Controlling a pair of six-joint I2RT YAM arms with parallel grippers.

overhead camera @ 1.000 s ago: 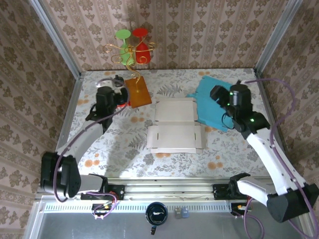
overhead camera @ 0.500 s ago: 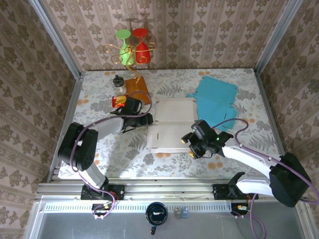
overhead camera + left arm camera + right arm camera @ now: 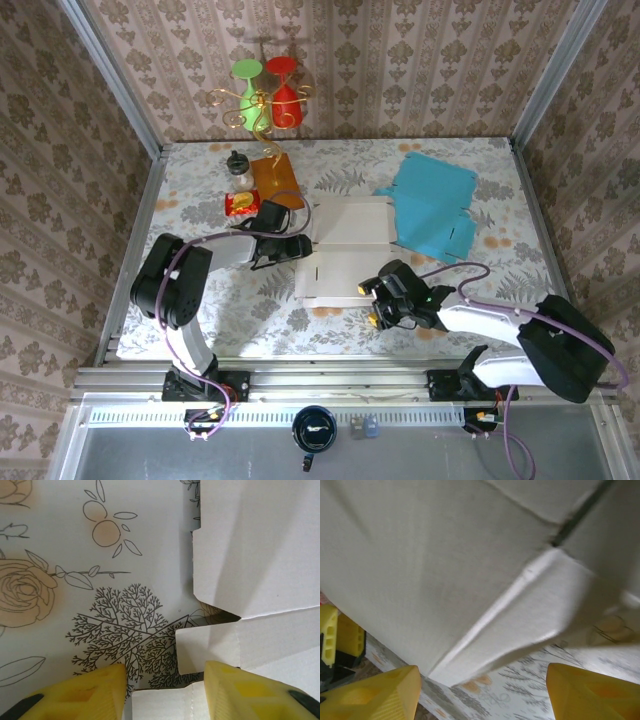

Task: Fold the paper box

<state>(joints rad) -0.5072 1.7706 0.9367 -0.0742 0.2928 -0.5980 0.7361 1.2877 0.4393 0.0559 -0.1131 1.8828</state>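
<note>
The paper box (image 3: 350, 232) is a flat white cut-out lying in the middle of the table. My left gripper (image 3: 298, 244) is low at the box's left edge. In the left wrist view its yellow fingers (image 3: 75, 695) stand apart, with a small white tab of the box (image 3: 172, 704) lying between them, ungripped. My right gripper (image 3: 385, 295) is at the box's near right corner. Its fingers (image 3: 592, 690) are partly open, and the box's edge (image 3: 520, 605) curls up off the tablecloth just ahead of them.
A flat blue cut-out (image 3: 432, 205) lies at the back right. An orange booklet (image 3: 275, 180), a small bottle (image 3: 238, 165) and a red packet (image 3: 241, 204) sit at the back left. A wire stand with green and red glasses (image 3: 265, 95) stands against the back wall.
Both arms have swung in from the back corners and come down to the white box: left to its left edge, right to its near right corner. The left jaws have narrowed.
</note>
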